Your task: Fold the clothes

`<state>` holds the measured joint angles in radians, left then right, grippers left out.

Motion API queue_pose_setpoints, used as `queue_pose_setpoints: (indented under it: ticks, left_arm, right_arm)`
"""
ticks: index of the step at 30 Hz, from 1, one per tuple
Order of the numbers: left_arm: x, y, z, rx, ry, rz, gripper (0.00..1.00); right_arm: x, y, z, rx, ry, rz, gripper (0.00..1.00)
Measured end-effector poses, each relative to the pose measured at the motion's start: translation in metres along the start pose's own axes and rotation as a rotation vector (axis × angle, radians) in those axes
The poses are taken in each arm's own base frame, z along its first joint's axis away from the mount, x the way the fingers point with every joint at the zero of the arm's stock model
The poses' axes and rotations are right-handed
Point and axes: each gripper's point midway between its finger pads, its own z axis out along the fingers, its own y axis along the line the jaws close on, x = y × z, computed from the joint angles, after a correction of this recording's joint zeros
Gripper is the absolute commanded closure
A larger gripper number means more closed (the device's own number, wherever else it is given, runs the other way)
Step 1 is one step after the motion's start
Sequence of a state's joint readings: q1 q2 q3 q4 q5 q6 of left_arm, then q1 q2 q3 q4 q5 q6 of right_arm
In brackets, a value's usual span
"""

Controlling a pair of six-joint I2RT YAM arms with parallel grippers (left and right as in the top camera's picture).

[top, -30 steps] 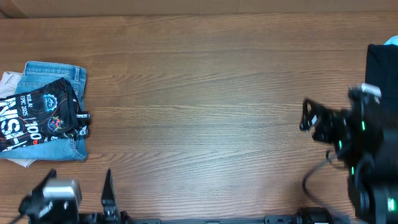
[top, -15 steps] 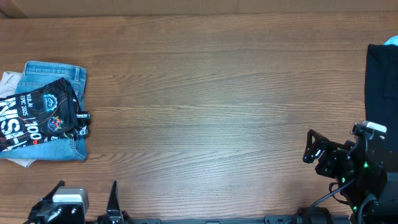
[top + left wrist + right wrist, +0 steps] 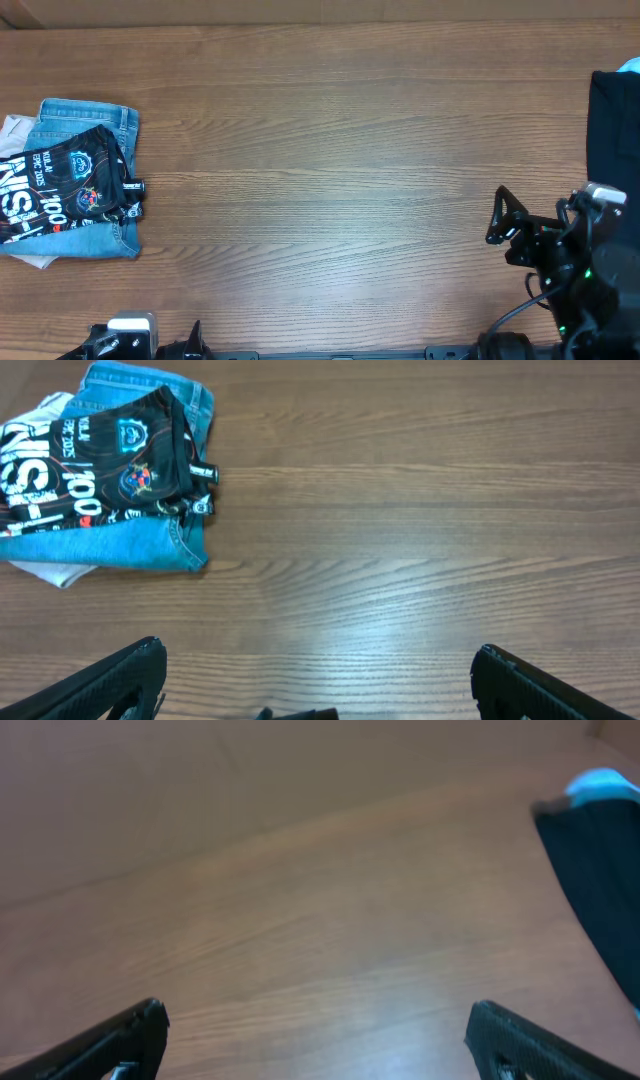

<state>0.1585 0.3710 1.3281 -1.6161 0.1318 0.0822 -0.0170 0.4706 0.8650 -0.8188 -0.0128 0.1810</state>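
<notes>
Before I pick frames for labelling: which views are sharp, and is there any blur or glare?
Overhead: sharp, evenly lit, jersey lettering readable. Left wrist: sharp, with a pale sheen on the table. Right wrist: soft throughout, wood grain smeared, the dark cloth at the right edge fuzzy.

One brown wood-grain worktop in play. Cloth count at the left edge comes to three: one black thin-fabric jersey with white lettering, one pair of light-blue denim jeans and one plain white cloth. At the right edge there is one dark piece of fabric and one small light-blue scrap. Two black two-finger grippers: the left end effector and the right end effector.
</notes>
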Motion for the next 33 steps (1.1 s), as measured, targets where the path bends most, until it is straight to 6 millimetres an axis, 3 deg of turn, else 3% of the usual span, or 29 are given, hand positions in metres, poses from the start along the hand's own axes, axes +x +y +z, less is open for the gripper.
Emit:
queue_pose_setpoints:
  ticks: [5, 13, 17, 22, 33]
  left_arm:
    - [0.001, 0.0, 0.0, 0.0, 0.003, 0.0, 0.0]
    - [0.001, 0.0, 0.0, 0.001, 0.004, -0.001, 0.0]
    - [0.001, 0.0, 0.0, 0.001, 0.004, -0.001, 0.0]
    - [0.001, 0.0, 0.0, 0.001, 0.004, -0.001, 0.0]
    - [0.001, 0.0, 0.0, 0.001, 0.004, -0.001, 0.0]
  right_arm:
    - [0.013, 0.009, 0.01, -0.125, -0.227, -0.051, 0.0]
    - [0.054, 0.012, 0.036, -0.248, -0.417, -0.1, 0.0]
    - [0.068, 0.01, 0.049, -0.264, -0.444, -0.131, 0.0]
    - [0.107, -0.001, 0.07, -0.219, -0.308, -0.179, 0.0]
    - [0.105, -0.002, 0.069, -0.208, -0.322, -0.214, 0.0]
